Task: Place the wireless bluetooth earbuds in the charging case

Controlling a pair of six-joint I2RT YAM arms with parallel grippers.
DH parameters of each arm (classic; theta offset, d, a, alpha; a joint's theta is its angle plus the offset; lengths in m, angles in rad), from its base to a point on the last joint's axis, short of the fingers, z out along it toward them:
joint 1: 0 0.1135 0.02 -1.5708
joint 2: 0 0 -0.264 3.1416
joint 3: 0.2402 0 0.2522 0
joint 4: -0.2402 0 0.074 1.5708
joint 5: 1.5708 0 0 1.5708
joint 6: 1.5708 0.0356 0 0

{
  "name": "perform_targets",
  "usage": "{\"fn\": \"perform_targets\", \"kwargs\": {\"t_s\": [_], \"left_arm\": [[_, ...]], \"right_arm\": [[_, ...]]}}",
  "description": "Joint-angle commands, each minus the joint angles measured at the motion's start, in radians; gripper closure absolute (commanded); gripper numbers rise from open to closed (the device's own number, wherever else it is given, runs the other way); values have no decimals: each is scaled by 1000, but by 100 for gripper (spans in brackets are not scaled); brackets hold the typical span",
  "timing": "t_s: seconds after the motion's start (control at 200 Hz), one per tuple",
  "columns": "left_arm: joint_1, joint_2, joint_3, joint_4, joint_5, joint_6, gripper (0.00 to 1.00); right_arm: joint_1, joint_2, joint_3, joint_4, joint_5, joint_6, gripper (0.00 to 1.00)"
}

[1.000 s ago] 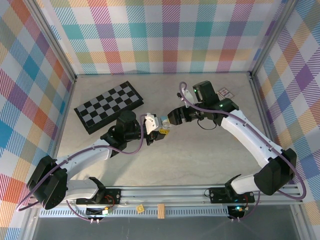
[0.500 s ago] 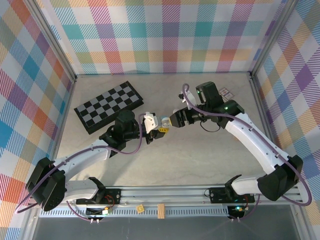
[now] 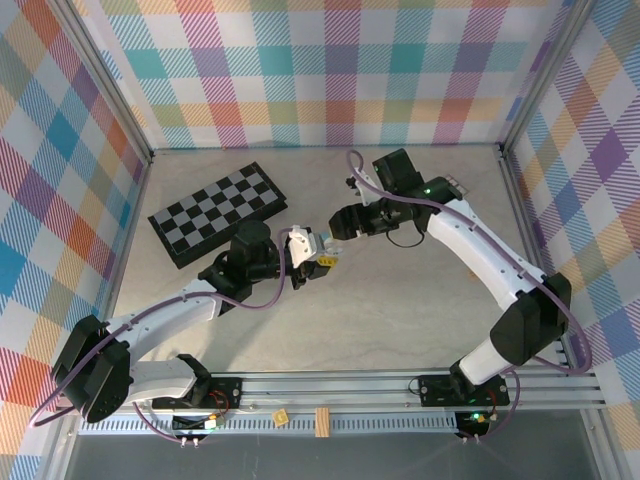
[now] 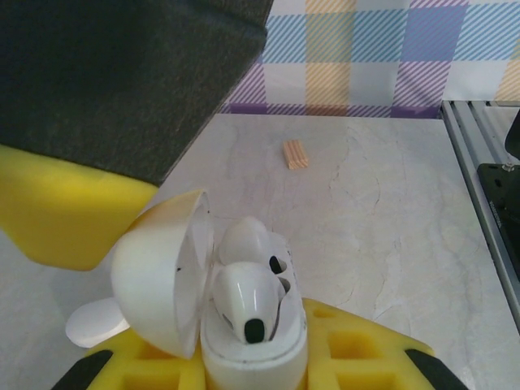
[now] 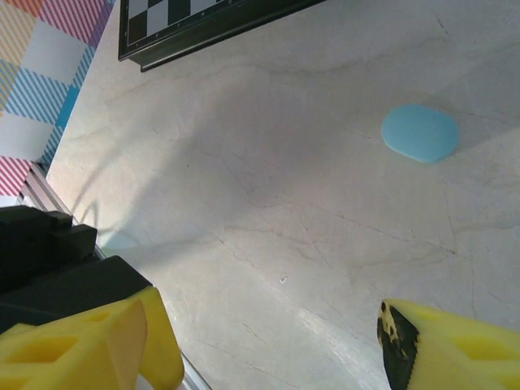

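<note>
Clamping the open charging case with earbuds seated inside, the left tool faces the right tool, spread wide and empty.

Glossy white plastic charging case and earbuds; smooth, matt, marbled stone-look table

A black and white chessboard lies at a slant on the pale counter, back left. A little wooden block sits on the front rail.
</note>
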Motion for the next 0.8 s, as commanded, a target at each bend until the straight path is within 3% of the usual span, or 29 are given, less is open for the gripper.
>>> {"fn": "perform_targets", "kwargs": {"t_s": [0.0,0.225,0.38,0.495,0.625,0.795], "left_arm": [[-1,-16,15,42,-22,-9,88],[3,-14,23,43,-9,-8,88],[5,-29,19,24,25,16,88],[5,-39,41,-50,87,35,88],[5,-42,70,-120,158,45,87],[3,-44,86,-148,208,41,87]], "right_arm": [[3,-63,-12,-95,-31,-101,24],[4,-160,-63,-84,-16,-179,24],[4,-285,-157,59,10,-261,25],[37,-381,-250,160,16,-460,23],[96,-461,-343,176,-65,-764,21],[120,-445,-342,202,-89,-833,32]]}}
